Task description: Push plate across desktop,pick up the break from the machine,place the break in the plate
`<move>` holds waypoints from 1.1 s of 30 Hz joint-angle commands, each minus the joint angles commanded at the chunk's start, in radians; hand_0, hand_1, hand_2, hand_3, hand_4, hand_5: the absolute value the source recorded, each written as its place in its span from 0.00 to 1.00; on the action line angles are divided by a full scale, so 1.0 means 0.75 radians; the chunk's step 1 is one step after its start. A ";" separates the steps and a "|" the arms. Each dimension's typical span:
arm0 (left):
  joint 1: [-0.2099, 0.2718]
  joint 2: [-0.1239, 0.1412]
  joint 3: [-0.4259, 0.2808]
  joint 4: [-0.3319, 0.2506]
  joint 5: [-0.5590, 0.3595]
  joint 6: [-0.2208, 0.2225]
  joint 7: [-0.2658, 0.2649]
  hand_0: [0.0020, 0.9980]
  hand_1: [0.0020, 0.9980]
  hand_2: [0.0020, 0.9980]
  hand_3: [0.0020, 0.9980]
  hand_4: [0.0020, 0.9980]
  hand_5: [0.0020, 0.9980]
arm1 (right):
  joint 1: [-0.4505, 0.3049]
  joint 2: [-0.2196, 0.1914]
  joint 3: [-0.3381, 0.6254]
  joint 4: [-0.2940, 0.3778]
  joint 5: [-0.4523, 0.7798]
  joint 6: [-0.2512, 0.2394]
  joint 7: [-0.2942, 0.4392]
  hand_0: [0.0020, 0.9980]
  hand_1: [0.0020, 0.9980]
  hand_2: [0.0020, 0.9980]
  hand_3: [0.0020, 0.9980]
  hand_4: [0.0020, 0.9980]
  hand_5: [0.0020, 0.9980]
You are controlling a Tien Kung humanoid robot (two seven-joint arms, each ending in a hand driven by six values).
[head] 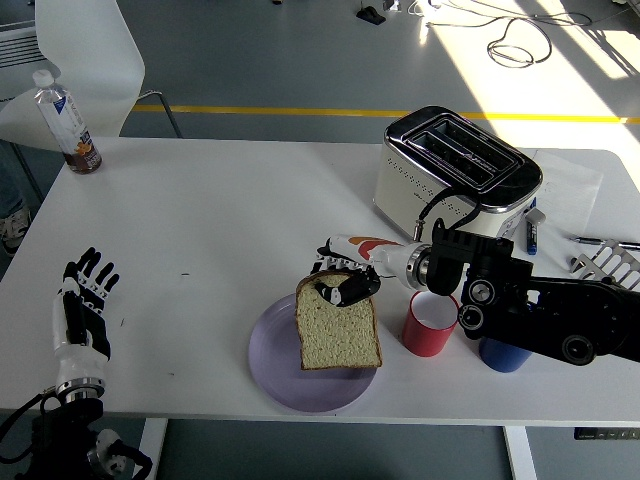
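A single high head view looks forward and down over the white table (200, 220), whose near edge runs along the bottom. Beyond the table's far edge, grey floor fills the top. The table spans nearly the whole width.

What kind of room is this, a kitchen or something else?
Probably a lab or workshop staged as a breakfast table: a toaster and purple plate sit on a white desk, above a bare floor with loose cables.

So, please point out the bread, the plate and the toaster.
bread (338, 332), head view, middle of the slice
plate (270, 352), head view, bare left part
toaster (440, 205), head view, cream side wall
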 joint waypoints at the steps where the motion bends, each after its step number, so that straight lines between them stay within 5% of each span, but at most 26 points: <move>1: -0.002 0.000 0.000 0.000 0.000 0.000 0.000 0.77 0.81 0.89 0.79 0.51 1.00 | -0.004 0.011 -0.004 -0.011 -0.001 -0.007 0.010 0.33 0.40 0.45 0.50 0.31 0.17; 9: -0.006 0.000 -0.001 -0.001 -0.001 0.001 0.000 0.77 0.81 0.89 0.79 0.51 1.00 | -0.031 0.092 -0.004 -0.086 0.006 -0.038 0.074 0.36 0.43 0.48 0.51 0.30 0.18; 10: -0.007 0.000 -0.001 -0.001 -0.001 0.001 -0.001 0.77 0.81 0.89 0.79 0.51 1.00 | -0.035 0.101 -0.005 -0.097 0.010 -0.040 0.084 0.46 0.49 0.54 0.55 0.30 0.17; 15: -0.013 0.000 -0.004 -0.002 -0.002 0.002 -0.001 0.77 0.81 0.89 0.79 0.51 1.00 | -0.053 0.129 -0.011 -0.162 -0.006 -0.050 0.134 0.46 0.49 0.54 0.55 0.30 0.17; 16: -0.014 0.000 -0.005 -0.002 -0.002 0.002 -0.001 0.77 0.80 0.89 0.79 0.51 1.00 | -0.058 0.134 -0.011 -0.178 -0.006 -0.053 0.144 0.53 0.60 0.65 0.60 0.32 0.16; 20: -0.017 0.000 -0.009 -0.004 -0.002 0.002 -0.001 0.77 0.80 0.89 0.79 0.51 1.00 | -0.071 0.145 -0.012 -0.214 0.003 -0.048 0.158 0.53 0.60 0.65 0.60 0.32 0.16; 21: -0.018 0.000 -0.009 -0.004 -0.002 0.002 -0.002 0.77 0.80 0.89 0.79 0.51 0.99 | -0.075 0.148 -0.012 -0.222 0.003 -0.046 0.162 0.65 0.71 0.77 0.76 0.40 0.16; 27: -0.021 0.000 -0.007 -0.004 -0.002 0.002 -0.002 0.77 0.80 0.89 0.79 0.51 0.99 | -0.088 0.164 -0.010 -0.266 -0.004 -0.036 0.183 0.65 0.71 0.77 0.76 0.40 0.16; 28: -0.021 0.000 -0.007 -0.004 -0.002 0.002 -0.002 0.77 0.80 0.89 0.79 0.51 0.98 | -0.088 0.165 -0.010 -0.267 -0.004 -0.036 0.183 0.81 0.82 0.91 0.85 0.56 0.24; 33: -0.022 0.000 -0.010 -0.004 -0.003 0.002 -0.003 0.77 0.80 0.89 0.79 0.51 0.98 | -0.096 0.166 0.001 -0.293 -0.015 -0.039 0.211 0.81 0.82 0.91 0.85 0.56 0.24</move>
